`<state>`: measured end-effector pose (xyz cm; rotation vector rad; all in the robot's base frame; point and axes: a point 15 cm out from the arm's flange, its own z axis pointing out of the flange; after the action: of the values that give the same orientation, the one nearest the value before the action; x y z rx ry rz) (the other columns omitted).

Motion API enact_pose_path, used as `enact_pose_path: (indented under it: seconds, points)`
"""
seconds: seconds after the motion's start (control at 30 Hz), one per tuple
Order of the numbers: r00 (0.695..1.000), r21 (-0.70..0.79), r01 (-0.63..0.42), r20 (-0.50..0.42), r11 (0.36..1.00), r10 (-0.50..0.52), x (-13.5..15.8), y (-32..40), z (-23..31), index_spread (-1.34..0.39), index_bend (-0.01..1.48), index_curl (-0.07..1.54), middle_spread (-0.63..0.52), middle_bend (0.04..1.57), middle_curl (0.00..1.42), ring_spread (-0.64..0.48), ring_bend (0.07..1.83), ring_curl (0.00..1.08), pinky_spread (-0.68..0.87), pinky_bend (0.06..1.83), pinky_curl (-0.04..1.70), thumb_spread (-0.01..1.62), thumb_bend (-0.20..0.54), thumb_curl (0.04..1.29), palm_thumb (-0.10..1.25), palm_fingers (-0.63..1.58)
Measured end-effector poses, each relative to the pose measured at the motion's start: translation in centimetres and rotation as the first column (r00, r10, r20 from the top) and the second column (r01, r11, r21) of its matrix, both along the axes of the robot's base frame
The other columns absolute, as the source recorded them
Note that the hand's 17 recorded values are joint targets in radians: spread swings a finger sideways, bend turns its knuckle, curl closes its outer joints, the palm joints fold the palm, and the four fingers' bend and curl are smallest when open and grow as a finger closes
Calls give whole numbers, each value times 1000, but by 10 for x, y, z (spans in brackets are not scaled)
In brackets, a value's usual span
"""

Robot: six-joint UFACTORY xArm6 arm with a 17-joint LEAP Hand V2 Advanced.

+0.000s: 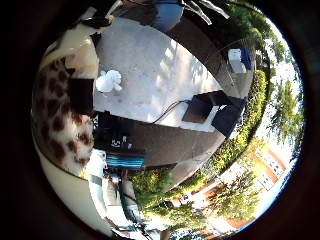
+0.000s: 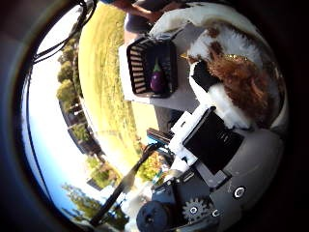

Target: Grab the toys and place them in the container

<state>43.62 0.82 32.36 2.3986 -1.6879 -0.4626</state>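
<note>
- The hand (image 2: 212, 140) was closed around a spotted plush toy (image 1: 62, 115), a cream thing with brown leopard-like blotches, its white and black fingers (image 2: 205, 77) curled into the fur.
- That toy filled the left of the little finger side view and the upper right of the thumb side view, so it sat hard against the palm, lifted clear of the table (image 1: 150, 75).
- A second toy, a small white plush (image 1: 109, 81), lay on the pale tabletop in the upper left centre of the little finger side view, well apart from the hand and not yet collected.
- The container, a dark slatted basket (image 2: 137, 63), sat in the upper middle of the thumb side view; a purple eggplant toy (image 2: 157, 79) already lay inside it.
- The basket lay just beside the held plush in that view, so the hand seemed to be carrying its load toward the opening, probably to drop it in from above.
- A grip this deep suited soft fur, which slips under a light pinch.
- Dark flat cases (image 1: 210, 107) rested at the far table edge, out of the way.
</note>
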Motion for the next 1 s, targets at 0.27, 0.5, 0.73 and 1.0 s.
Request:
enact_pose_path:
  seconds: [0.27, 0.5, 0.73, 1.0]
  points:
    - [985, 32, -167, 57, 985, 165, -17, 122, 31, -1071, 816, 585, -205, 1324, 1086, -133, 1550, 876, 139, 1601, 925, 1158, -13, 803, 977, 690]
    - [964, 21, -215, 166, 976, 209, 3, 221, 11, -1103, 777, 733, -196, 1365, 1081, -131, 1579, 873, 135, 1624, 936, 1149, -10, 830, 980, 661]
    - [961, 21, -184, 215, 983, 176, 47, 266, -66, -1134, 717, 907, -186, 1400, 1068, -128, 1612, 867, 131, 1640, 943, 1124, -32, 832, 906, 632]
    - [975, -3, -144, 169, 990, 143, 67, 275, -160, -1101, 666, 1091, -151, 1338, 987, -60, 1569, 791, 168, 1520, 909, 1151, -27, 753, 861, 639]
